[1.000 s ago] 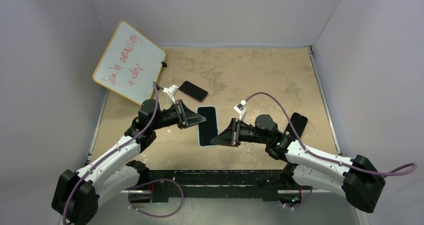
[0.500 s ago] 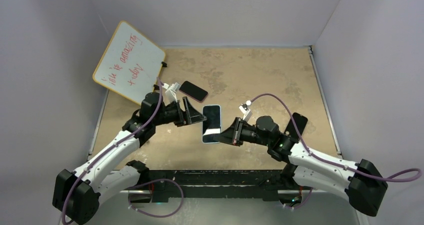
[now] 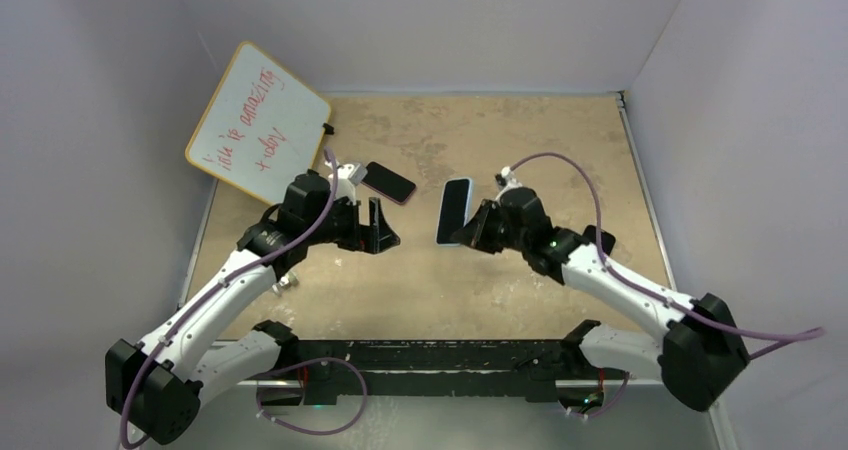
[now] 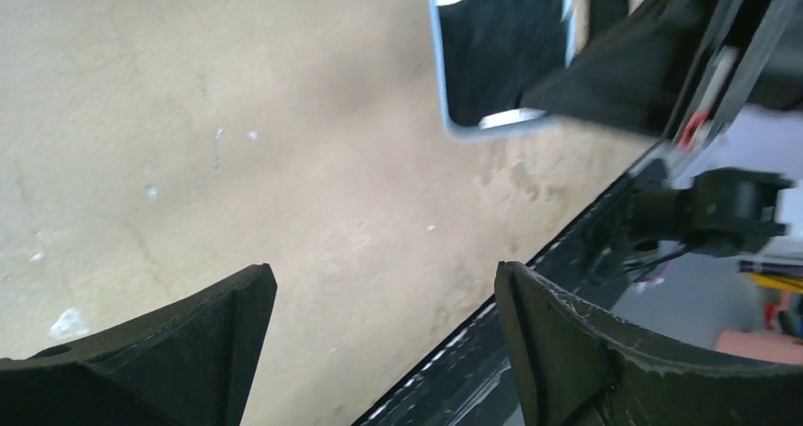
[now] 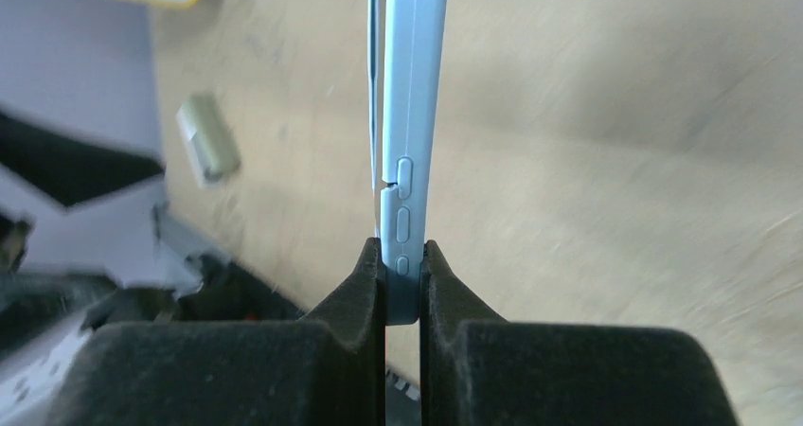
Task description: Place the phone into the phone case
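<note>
A black-screened phone in a light-blue phone case (image 3: pixel 455 210) hangs tilted above the middle of the table. My right gripper (image 3: pixel 474 230) is shut on its lower end. In the right wrist view the case's edge (image 5: pixel 409 114) with its side buttons runs straight up from the right gripper (image 5: pixel 402 251), and a thin screen-side strip stands slightly off the case along the left. My left gripper (image 3: pixel 388 230) is open and empty, to the left of the phone and apart from it. The left wrist view shows the left gripper (image 4: pixel 383 275) over bare table, with the phone (image 4: pixel 502 47) ahead.
A whiteboard (image 3: pixel 258 125) with red writing leans at the back left. A dark phone with a pinkish rim (image 3: pixel 387 182) lies just behind the left gripper. A flat black object (image 3: pixel 600 240) lies beside my right forearm. The table's dark front rail (image 4: pixel 530 284) runs below the left gripper.
The left gripper opened, let go of the phone and drew back left. The right arm lowered the phone, carried it back and right, and tilted it up.
</note>
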Controlling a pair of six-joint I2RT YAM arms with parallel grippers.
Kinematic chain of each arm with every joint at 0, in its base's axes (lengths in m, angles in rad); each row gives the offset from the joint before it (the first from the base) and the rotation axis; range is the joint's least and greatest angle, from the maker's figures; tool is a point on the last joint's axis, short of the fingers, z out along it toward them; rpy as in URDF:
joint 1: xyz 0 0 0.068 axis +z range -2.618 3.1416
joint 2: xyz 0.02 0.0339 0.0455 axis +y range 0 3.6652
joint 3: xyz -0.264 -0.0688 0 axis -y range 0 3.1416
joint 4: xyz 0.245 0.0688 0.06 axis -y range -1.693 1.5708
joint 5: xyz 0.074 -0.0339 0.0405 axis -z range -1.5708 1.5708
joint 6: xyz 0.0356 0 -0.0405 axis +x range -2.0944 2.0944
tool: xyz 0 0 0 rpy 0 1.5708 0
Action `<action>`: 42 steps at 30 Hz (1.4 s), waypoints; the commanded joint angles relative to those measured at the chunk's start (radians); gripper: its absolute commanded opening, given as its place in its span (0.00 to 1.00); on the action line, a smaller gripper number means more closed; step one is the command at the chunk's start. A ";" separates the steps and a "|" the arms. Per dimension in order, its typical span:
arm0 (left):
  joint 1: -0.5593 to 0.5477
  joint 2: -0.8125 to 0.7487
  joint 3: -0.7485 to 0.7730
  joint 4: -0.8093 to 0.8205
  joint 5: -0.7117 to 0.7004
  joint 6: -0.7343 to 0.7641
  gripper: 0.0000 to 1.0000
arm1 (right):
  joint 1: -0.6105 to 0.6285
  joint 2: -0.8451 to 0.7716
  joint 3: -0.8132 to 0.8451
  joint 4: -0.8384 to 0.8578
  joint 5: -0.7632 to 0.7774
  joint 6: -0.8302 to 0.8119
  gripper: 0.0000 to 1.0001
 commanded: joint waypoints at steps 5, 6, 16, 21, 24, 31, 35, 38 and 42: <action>0.003 -0.013 0.009 -0.090 -0.116 0.154 0.90 | -0.308 0.334 0.306 -0.019 -0.168 -0.376 0.00; 0.003 -0.018 0.008 -0.091 -0.125 0.152 0.90 | -0.333 0.377 0.331 -0.019 -0.185 -0.391 0.00; 0.003 -0.050 0.015 -0.106 -0.147 0.159 0.91 | -0.526 0.685 0.474 0.015 -0.347 -0.387 0.00; 0.002 -0.042 0.018 -0.110 -0.140 0.160 0.92 | -0.542 0.752 0.529 -0.096 -0.286 -0.435 0.18; 0.002 -0.045 0.022 -0.116 -0.158 0.159 0.92 | -0.553 0.734 0.520 -0.111 -0.250 -0.425 0.34; 0.002 -0.057 0.026 -0.125 -0.193 0.155 0.93 | -0.575 0.727 0.588 -0.254 -0.104 -0.471 0.45; 0.002 -0.061 0.027 -0.126 -0.193 0.155 0.93 | -0.575 0.699 0.617 -0.337 -0.020 -0.468 0.54; 0.002 -0.063 0.026 -0.126 -0.190 0.156 0.93 | -0.576 0.665 0.630 -0.441 0.096 -0.411 0.58; 0.002 -0.065 0.024 -0.124 -0.182 0.158 0.94 | -0.575 0.605 0.624 -0.603 0.301 -0.287 0.55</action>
